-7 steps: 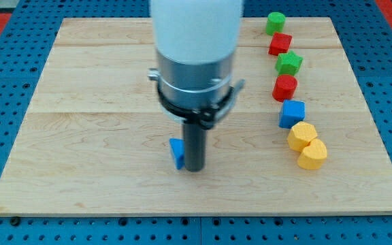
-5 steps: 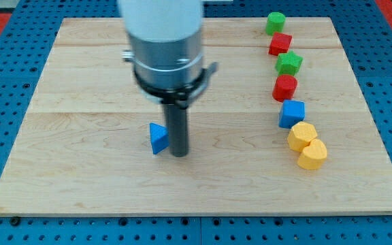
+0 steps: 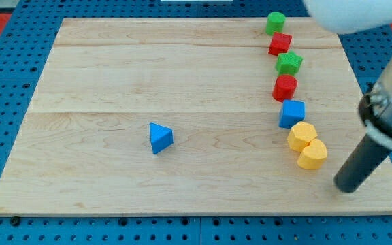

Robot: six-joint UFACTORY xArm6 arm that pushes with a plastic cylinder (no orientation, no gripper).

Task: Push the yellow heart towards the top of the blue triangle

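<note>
Since earlier, tip [image 3: 346, 188] swung from beside blue triangle [image 3: 160, 138] to lower right on the wooden board [image 3: 101, 75], near yellow heart [image 3: 312, 154]; rod upright, no claw.

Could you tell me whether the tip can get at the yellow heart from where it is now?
Probably yes. My tip sits just to the view's right of and below the yellow heart, with bare board between them. The other yellow block touches the heart's upper left, so a push leftward might drag it along.

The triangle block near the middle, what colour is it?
Blue: the triangle shows clearly in the camera view.
</note>
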